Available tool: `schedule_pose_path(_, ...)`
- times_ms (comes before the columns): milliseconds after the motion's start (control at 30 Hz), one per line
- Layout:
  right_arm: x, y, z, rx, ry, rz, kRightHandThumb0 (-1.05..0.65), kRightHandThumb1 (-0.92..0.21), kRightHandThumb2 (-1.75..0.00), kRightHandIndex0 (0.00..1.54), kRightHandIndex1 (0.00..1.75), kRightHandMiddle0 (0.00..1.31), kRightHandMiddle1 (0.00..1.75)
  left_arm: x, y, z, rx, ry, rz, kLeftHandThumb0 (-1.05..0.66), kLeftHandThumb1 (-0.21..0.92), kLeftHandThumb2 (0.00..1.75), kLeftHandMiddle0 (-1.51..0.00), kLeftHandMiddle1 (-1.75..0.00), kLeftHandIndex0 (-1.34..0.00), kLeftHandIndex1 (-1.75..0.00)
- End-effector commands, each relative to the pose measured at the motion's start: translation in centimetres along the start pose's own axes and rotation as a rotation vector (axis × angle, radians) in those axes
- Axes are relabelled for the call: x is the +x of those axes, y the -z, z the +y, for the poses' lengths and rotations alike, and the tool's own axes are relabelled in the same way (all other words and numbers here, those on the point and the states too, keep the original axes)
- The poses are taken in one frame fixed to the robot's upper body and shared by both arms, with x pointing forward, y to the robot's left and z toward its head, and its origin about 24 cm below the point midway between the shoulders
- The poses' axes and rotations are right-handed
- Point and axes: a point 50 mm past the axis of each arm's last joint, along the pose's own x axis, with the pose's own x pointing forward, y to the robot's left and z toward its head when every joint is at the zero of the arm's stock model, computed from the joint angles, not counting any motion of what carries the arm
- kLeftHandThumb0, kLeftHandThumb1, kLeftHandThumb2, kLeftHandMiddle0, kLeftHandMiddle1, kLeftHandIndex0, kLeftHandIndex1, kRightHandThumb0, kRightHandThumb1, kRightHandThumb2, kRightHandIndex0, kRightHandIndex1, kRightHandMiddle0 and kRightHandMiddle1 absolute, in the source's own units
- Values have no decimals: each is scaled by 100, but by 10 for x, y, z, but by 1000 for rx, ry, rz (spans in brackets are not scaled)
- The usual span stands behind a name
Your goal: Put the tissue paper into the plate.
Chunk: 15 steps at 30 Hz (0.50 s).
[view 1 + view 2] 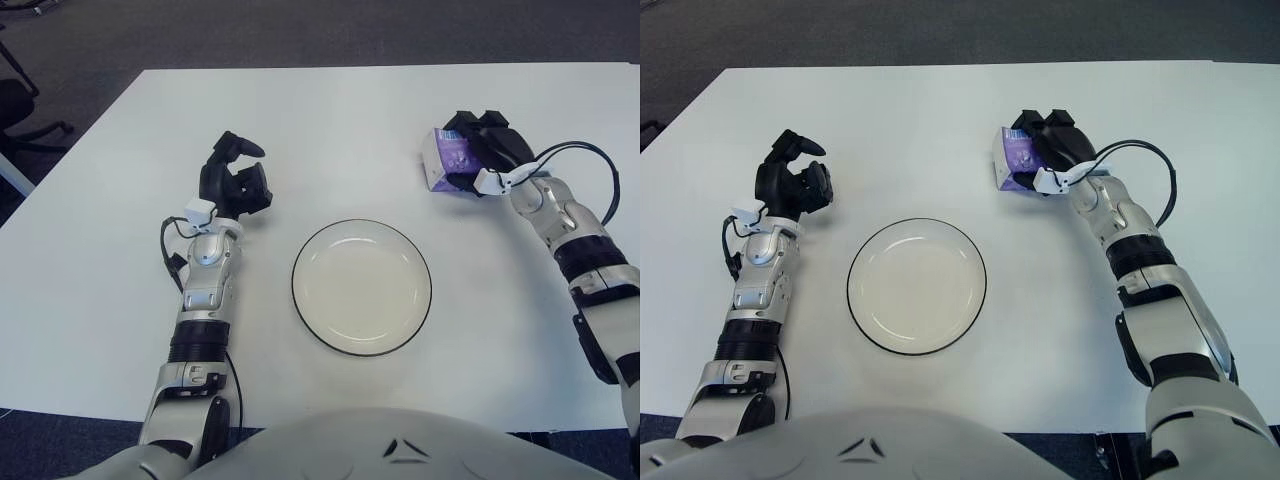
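Observation:
A purple and white tissue pack (446, 160) is held at the right of the white table, tilted on its side, with my right hand (482, 150) shut on it. It shows up and to the right of the plate, apart from it. The round white plate (361, 287) with a dark rim lies flat in the middle of the table with nothing in it. My left hand (235, 180) shows to the left of the plate with its black fingers curled and holding nothing.
The white table (90, 260) fills most of the view. Dark carpet lies beyond its far edge. A black chair base (20, 110) stands off the table's far left corner.

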Motion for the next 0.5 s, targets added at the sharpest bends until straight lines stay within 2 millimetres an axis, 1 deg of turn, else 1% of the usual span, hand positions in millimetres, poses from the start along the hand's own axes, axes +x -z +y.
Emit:
schedule_pose_path(0,3,-15,-22,54,89,-44,0,-15,-147,78,162,50,175,-59,62,8,-36,-103,293,-44,43,117,-129,-175,-52,-175)
schedule_pose_path(67,4,-21,-31,69,135,-69,0,-15,-148,78,164,50,175,-58,62,9,-36,-107,295,-44,43,117,-129,-175,-52,-175)
schedule_pose_path(133,3,-25,-35,78,158,-80,0,-15,-149,78,165,51,175,-58,62,9,-34,-109,296,-44,44,117,-129,-175,-52,-175)
schedule_pose_path(233,6,-37,-46,106,205,-124,0,-15,-150,77,166,51,175,-57,62,11,-23,-118,299,-44,44,117,-129,-175,-52,-175)
schedule_pose_path(300,6,-42,-50,119,218,-140,0,-14,-150,77,167,51,175,-57,62,11,-19,-122,301,-44,44,117,-130,-175,-52,-175)
schedule_pose_path(400,7,-59,-57,158,240,-195,0,-13,-152,78,168,52,175,-57,63,13,-16,-131,304,-44,44,117,-130,-175,-52,-175)
schedule_pose_path(467,7,-67,-61,174,245,-224,0,-12,-153,78,169,52,175,-56,63,13,-14,-134,305,-44,44,117,-130,-175,-52,-175)
